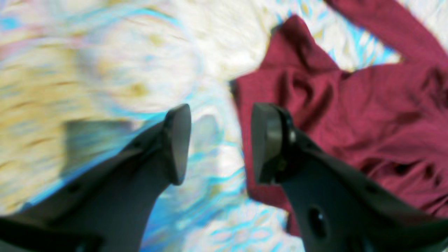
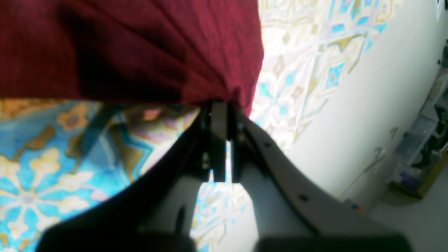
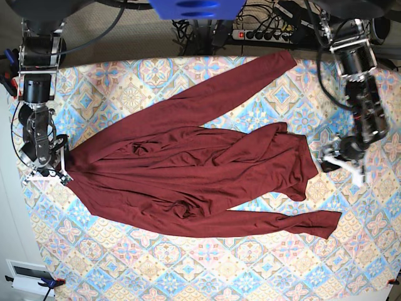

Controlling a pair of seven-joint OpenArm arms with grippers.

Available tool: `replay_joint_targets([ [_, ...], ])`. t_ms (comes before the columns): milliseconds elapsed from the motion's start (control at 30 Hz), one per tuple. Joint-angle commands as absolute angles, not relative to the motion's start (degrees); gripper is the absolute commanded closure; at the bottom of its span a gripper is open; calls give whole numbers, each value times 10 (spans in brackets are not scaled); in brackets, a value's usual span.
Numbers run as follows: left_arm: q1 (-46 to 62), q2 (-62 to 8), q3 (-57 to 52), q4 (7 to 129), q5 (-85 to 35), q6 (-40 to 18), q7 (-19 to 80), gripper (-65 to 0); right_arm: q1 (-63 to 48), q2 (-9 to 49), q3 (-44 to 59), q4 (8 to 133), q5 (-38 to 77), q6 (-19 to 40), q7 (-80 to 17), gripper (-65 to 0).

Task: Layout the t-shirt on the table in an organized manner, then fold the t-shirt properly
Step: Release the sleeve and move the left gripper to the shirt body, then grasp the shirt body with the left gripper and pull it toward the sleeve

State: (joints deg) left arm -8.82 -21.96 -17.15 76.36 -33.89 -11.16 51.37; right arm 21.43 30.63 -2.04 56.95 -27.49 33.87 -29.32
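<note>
Currently the t-shirt (image 3: 194, 179) lies across the middle of the table (image 3: 188, 263), spread sideways but rumpled, one long sleeve running up toward the far edge, the other along the near side. Layout stage, I'd say; no fold started.

Right gripper (image 2: 221, 105) is clamped on a gathered edge of the fabric, pleats fanning out from the pinch. Likely an anchor, so the other arm can pull the cloth flat against it.

Left gripper (image 1: 217, 143) has its jaws apart with nothing between them, straddling the garment's edge: one finger over bare tablecloth, one over maroon. Looks lined up for a pinch, though that view is blurred, so height above the cloth is unclear.

Base view gives the overall lie of the garment; only the wrist views show the grip and the gap.
</note>
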Motion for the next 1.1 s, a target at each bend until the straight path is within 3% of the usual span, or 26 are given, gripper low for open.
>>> replay_joint_targets([
  [0, -106, -223, -165, 762, -324, -112, 493, -258, 228, 314, -16, 578, -277, 333, -291, 0],
  [233, -159, -168, -149, 668, -233, -112, 450, -258, 228, 310, -16, 578, -277, 333, -292, 0],
  [500, -174, -161, -147, 625, -212, -111, 407, -255, 228, 302, -16, 578, -277, 333, -295, 0],
  [567, -180, -161, -147, 611, -211, -111, 407, -226, 228, 302, -16, 578, -277, 333, -294, 0],
  [700, -202, -161, -147, 585, -211, -111, 384, -16, 228, 302, -16, 578, -277, 333, -294, 0],
  [733, -207, -161, -147, 584, -210, -111, 380, 0, 228, 302, -16, 578, -277, 333, -295, 0],
  [833, -230, -164, -148, 587, -215, -111, 375, -25, 228, 302, -16, 578, -277, 333, -295, 0],
  [1067, -329, -164, -148, 582, -213, -111, 373, -1, 228, 302, -16, 589, -277, 333, -292, 0],
])
